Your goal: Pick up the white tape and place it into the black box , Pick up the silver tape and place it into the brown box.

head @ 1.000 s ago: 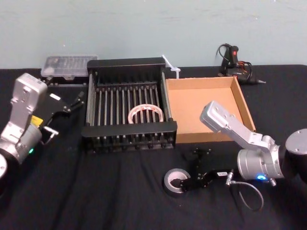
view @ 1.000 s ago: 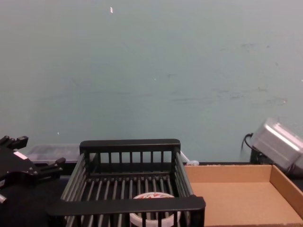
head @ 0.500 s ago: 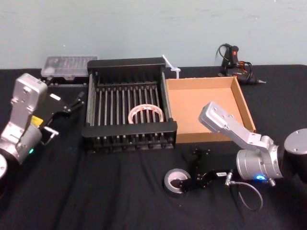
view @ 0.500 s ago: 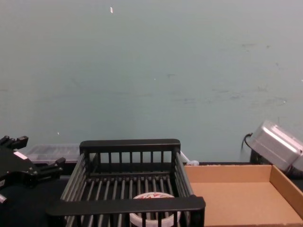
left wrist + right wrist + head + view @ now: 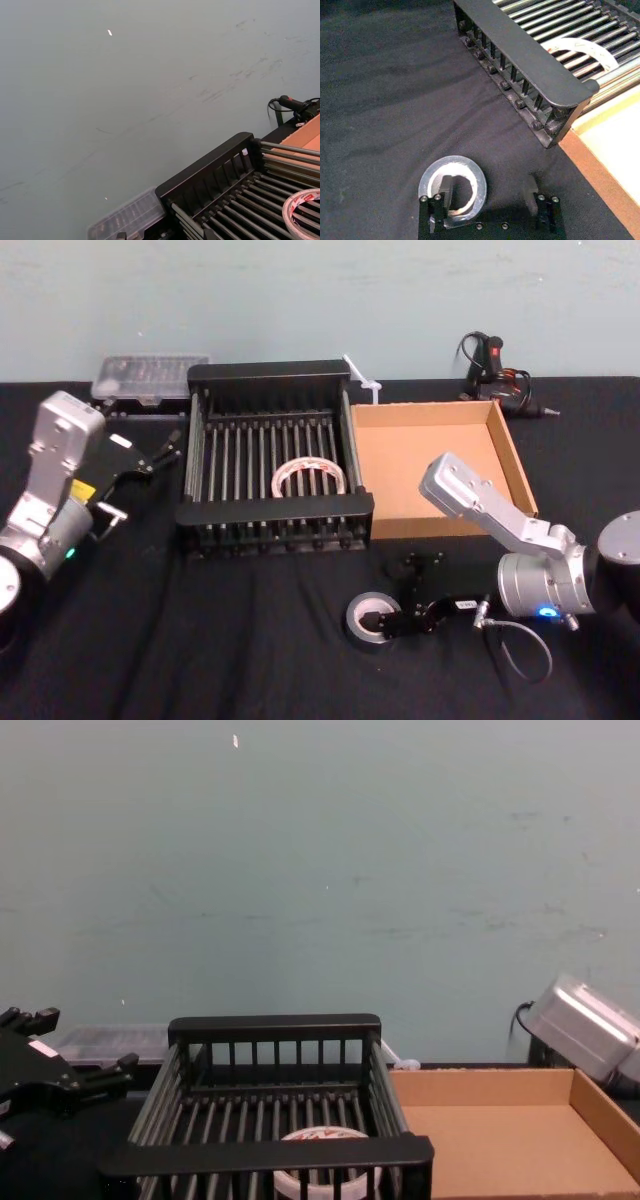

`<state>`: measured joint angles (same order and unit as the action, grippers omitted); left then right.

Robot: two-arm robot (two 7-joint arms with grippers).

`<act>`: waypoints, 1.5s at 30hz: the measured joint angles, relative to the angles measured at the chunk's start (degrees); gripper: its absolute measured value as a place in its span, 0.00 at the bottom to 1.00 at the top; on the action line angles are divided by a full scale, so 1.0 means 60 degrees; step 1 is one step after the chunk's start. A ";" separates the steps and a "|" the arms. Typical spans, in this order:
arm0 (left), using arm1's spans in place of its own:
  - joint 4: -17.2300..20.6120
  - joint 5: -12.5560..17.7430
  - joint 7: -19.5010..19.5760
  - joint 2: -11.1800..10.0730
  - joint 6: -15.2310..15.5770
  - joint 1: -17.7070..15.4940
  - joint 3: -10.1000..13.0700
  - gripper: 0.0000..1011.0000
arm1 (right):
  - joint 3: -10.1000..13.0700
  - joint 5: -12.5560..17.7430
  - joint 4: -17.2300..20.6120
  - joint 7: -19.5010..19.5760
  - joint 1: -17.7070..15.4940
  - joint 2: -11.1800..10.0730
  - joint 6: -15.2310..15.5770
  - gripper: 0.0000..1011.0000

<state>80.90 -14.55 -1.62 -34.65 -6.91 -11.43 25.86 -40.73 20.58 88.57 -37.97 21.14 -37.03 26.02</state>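
In the head view, the right gripper (image 5: 405, 592) sits low in the lower right of the frame, its fingers spread wide. One finger reaches into the pale centre of the silver tape (image 5: 371, 620), which lies flat on the black surface (image 5: 200, 640); the other stands clear of the roll, toward the brown box (image 5: 440, 465). The white tape (image 5: 309, 478) lies on the slatted floor of the black box (image 5: 275, 510), at centre frame. The left gripper (image 5: 150, 455) hangs at the left, beside the black box, fingers apart and empty.

In the right wrist view, one finger (image 5: 443, 192) stands inside the roll's hole (against its inner wall, as far as I can tell), the other finger (image 5: 532, 192) well apart from the roll.

In the chest view, the white tape shows at the bottom centre, behind the box's near rim.

In the left wrist view, it curves in at the lower right corner.
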 joint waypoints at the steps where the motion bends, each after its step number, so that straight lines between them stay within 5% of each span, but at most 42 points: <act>1: 0.0000 0.0000 0.0000 0.0000 0.0000 0.0000 0.0000 0.99 | 0.0000 0.0000 0.0001 -0.0001 0.0000 0.0000 0.0000 0.89; 23: 0.0000 0.0000 0.0000 0.0000 0.0000 0.0000 0.0000 0.99 | 0.0000 0.0004 0.0004 0.0000 0.0000 0.0000 -0.0002 0.19; 45: 0.0000 0.0000 0.0000 0.0000 0.0000 0.0000 0.0000 0.99 | 0.0132 0.0106 0.0088 0.0001 -0.0088 -0.0074 -0.0230 0.17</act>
<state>80.90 -14.55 -1.62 -34.65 -6.91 -11.43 25.86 -39.94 21.22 89.10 -37.97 20.61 -37.47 24.64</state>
